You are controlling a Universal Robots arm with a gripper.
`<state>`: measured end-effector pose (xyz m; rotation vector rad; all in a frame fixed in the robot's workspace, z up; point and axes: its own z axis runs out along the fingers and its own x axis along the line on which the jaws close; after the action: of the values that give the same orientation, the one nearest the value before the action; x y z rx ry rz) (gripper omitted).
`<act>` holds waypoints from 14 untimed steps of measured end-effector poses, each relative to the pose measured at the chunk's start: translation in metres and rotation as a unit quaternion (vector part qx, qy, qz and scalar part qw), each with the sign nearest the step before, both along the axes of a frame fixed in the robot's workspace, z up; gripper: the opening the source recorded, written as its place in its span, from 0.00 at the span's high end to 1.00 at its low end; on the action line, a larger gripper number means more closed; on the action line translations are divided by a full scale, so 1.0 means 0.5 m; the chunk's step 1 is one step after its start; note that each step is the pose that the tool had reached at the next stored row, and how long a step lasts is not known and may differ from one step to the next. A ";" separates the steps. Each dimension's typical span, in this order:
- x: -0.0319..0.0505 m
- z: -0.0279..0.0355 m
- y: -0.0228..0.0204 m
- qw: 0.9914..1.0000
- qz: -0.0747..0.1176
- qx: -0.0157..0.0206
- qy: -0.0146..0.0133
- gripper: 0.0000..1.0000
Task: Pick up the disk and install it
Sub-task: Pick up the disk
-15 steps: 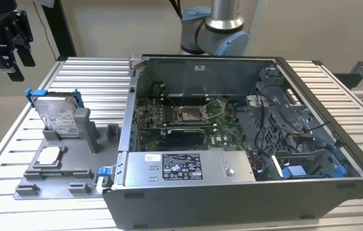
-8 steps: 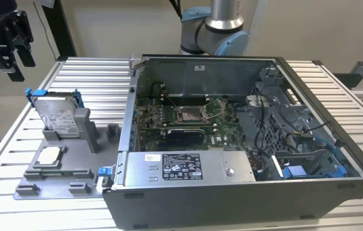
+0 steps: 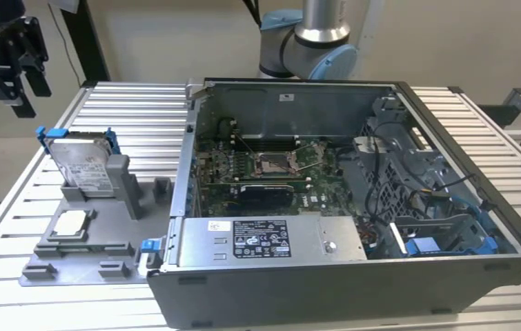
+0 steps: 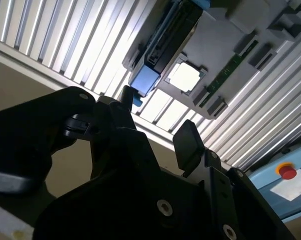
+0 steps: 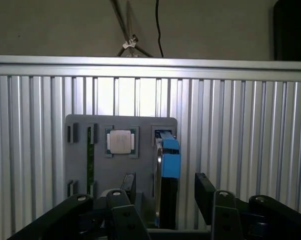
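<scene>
Disk [image 3: 81,160]: flat rectangular silver-grey metal hard drive, white printed label on its face, blue plastic bracket round its edges. It stands upright on one edge in a matte grey plastic slotted holder [image 3: 120,183]. The first wrist view shows it edge-on [image 5: 168,165], a thin dark slab with the blue bracket on top.

The holder rises from a flat grey plastic fixture plate [image 3: 113,234] with low blocky ribs. A small square silver chip [image 3: 69,224] lies flat in a raised frame on the same plate. A thin green memory stick [image 4: 225,75] sits on edge in a slot.

Gripper [image 3: 30,93]: black, angular. Its two fingers are spread wide with nothing between them. It hangs high above the plate, well apart from the disk.

Tabletop [image 3: 131,103]: bright aluminium slats with straight parallel grooves. The plate lies near the tabletop's edge on the exterior view's left. Just beside it, toward the exterior view's right, is an open dark-grey steel computer case [image 3: 334,289]. Inside are a green circuit board [image 3: 214,186] and a large grey power-supply box with a white label [image 3: 265,238]. The arm's silver, blue-capped joint [image 3: 320,41] stands behind the case at the far edge.

Room: plain beige wall. In the first wrist view, a dull grey-brown floor [image 5: 215,30] lies past the tabletop's edge, with dark cables [image 5: 158,25] on it.
</scene>
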<state>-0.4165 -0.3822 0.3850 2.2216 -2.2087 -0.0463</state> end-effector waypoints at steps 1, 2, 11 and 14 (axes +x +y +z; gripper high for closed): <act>0.000 -0.003 0.0000 1.000 0.000 0.000 0.000 0.00; 0.000 -0.006 0.0000 1.000 0.000 0.000 0.000 0.00; 0.000 -0.038 0.0001 1.000 0.000 0.000 0.000 0.00; 0.000 -0.049 0.0002 1.000 0.000 0.000 0.000 0.00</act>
<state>-0.4163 -0.3821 0.3604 2.2217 -2.2083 -0.0464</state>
